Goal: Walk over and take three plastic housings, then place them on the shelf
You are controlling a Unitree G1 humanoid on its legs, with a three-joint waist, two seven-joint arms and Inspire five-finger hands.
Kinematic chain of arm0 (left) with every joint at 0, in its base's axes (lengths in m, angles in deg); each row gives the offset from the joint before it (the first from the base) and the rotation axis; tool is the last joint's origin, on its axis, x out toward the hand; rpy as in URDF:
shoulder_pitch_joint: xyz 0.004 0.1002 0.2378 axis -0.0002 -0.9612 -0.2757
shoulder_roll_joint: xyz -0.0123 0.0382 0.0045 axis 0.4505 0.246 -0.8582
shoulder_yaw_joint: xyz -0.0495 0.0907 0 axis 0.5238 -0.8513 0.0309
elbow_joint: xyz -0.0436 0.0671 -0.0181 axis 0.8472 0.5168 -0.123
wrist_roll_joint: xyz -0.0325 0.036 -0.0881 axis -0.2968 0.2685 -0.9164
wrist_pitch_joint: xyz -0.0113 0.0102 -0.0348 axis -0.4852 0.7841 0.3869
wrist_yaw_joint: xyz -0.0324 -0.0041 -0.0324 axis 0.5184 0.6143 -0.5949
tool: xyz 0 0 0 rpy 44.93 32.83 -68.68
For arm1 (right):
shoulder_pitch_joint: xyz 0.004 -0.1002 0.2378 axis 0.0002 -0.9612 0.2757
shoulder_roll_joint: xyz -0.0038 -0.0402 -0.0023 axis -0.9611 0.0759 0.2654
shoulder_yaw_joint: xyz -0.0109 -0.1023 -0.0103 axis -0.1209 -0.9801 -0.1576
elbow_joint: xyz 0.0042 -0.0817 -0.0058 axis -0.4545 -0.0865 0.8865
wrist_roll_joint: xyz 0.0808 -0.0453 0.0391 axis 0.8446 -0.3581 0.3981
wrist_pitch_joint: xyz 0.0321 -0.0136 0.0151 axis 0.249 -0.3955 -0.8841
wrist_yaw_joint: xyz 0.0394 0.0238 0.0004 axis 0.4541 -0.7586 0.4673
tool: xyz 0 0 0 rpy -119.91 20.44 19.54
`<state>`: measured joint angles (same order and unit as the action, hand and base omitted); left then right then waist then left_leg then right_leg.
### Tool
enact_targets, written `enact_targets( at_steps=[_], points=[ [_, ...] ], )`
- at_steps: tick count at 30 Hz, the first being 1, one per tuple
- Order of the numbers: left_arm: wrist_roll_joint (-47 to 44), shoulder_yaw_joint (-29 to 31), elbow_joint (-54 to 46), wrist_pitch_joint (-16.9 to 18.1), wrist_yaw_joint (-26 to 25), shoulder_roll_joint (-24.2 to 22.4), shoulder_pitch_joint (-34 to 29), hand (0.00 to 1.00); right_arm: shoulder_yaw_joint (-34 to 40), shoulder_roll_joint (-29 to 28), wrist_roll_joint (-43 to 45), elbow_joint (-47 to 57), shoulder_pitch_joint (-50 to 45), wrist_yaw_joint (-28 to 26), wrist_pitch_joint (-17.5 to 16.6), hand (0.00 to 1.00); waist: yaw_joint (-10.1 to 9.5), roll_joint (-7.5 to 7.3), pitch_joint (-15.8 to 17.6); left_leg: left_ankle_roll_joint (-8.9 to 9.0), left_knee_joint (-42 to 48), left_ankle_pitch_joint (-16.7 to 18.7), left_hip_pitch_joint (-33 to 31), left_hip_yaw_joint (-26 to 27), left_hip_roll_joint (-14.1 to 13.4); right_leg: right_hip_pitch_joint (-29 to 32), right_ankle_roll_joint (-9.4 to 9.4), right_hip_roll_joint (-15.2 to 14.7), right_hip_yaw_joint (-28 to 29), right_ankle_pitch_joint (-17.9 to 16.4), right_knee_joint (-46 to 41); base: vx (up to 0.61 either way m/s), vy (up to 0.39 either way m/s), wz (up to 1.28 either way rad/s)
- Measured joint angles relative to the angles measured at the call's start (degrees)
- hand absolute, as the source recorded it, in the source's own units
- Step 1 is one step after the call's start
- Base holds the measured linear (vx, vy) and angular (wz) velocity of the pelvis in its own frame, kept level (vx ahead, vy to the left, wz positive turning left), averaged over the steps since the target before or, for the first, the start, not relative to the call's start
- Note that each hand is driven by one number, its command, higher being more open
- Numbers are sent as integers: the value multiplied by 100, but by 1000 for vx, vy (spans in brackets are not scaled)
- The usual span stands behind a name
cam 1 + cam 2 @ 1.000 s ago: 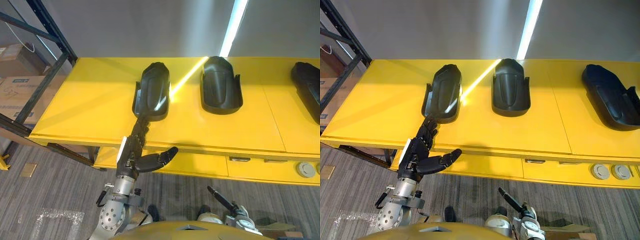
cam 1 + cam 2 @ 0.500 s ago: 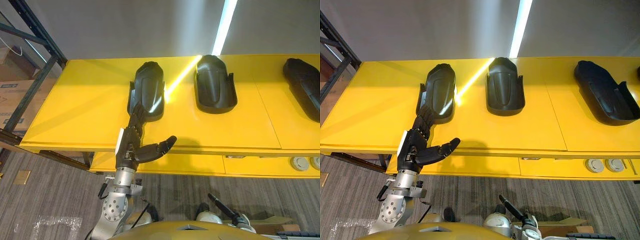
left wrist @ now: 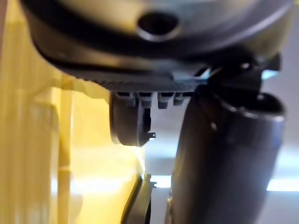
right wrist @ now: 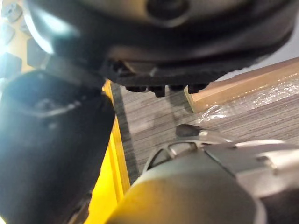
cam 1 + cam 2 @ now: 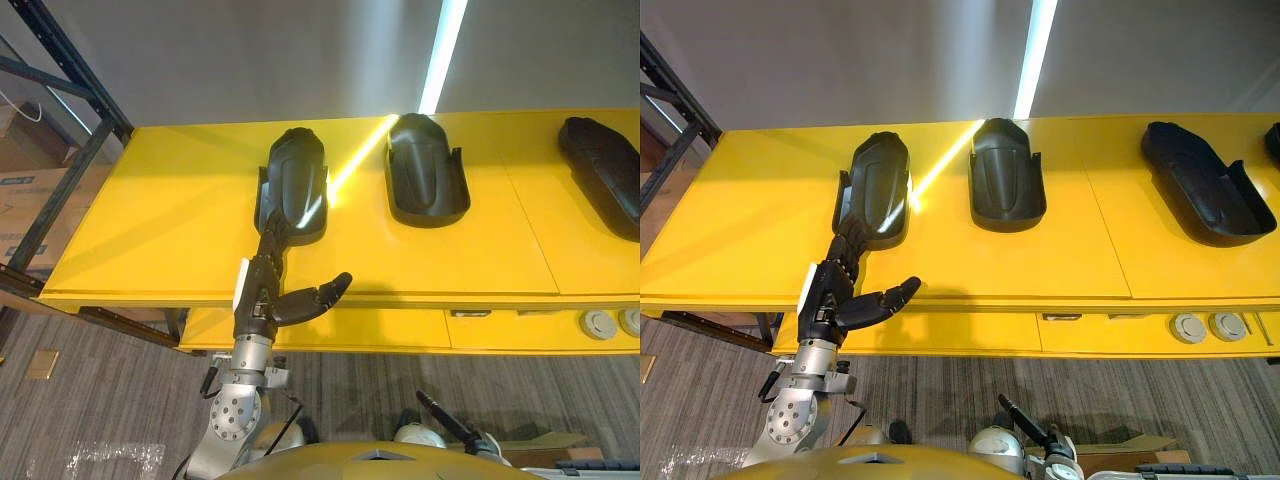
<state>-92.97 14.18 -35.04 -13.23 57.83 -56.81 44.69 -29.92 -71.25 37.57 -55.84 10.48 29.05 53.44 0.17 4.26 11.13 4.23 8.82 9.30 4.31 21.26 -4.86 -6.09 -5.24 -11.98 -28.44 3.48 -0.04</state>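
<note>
Three black plastic housings lie on the yellow table (image 5: 170, 230): the left housing (image 5: 295, 180) just left of centre, the middle housing (image 5: 425, 170) beside it, the right housing (image 5: 605, 170) at the right edge. Compared with a second ago the whole picture has shifted, so the camera has moved. The left hand (image 5: 262, 295) has also crept forward, from just overlapping the left housing's near end to overlapping it more. I judge the walk-up is done and the first pick is starting, with nothing taken yet. That hand's fingers are straight and its thumb is spread wide to the side, holding nothing. Whether the fingertips actually touch the housing I cannot tell. The left wrist view adds a dark rounded housing end just past the fingers, above the yellow top. The right eye view shows the right housing whole, and a sliver of a fourth dark piece (image 5: 1274, 140) beyond it. The left eye view shows more of the black rack (image 5: 70, 170) at upper left. The right hand (image 4: 51, 154) hangs low over grey carpet in its wrist view, and its fingers are spread open.
</note>
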Motion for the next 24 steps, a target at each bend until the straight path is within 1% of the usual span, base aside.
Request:
enact_targets(
  at_steps=[2, 7, 9, 14, 18, 24],
  points=[
    [0, 0, 2, -78, -47, 0, 74, 100, 1, 0, 0, 0, -14, -16, -1, 100, 4, 1, -1, -10, 29, 10, -1, 8, 5, 0, 0, -10, 11, 0, -11, -4, 6, -2],
    [3, -24, 2, -86, -98, 0, 89, 100, 1, 0, 0, 1, -24, -26, -2, 100, 2, 4, -3, -26, 91, 29, -20, 11, -2, 0, 0, -12, 18, -1, -11, 0, 0, 0],
    [3, -25, 2, -113, -100, 0, 105, 100, 2, 0, 0, 1, -24, -28, -1, 100, 3, 5, -3, 14, 102, 62, -23, 11, -2, 0, -1, -15, 18, -1, -15, -16, -2, 0],
    [116, -27, 9, -213, -160, 0, 155, 100, 1, 0, 0, 0, -27, -29, -1, 100, 7, 16, -2, 6, 126, 80, -23, 13, -2, 10, -18, -37, 25, -22, -69, -19, -2, 0],
    [218, -68, 126, -218, -266, -4, 286, 100, 2, 3, 0, 6, -25, -29, -2, 100, 11, 29, -5, -11, 249, 148, -92, 18, -23, 35, -18, -43, 30, -23, -86, -17, -1, 0],
    [245, -68, 126, -218, -391, -4, 315, 100, 3, 2, 0, 4, -32, -30, -2, 100, 11, 32, -7, -24, 308, 148, -153, 27, -28, 83, -19, -49, 39, -23, -96, 0, 0, 0]
  ],
)
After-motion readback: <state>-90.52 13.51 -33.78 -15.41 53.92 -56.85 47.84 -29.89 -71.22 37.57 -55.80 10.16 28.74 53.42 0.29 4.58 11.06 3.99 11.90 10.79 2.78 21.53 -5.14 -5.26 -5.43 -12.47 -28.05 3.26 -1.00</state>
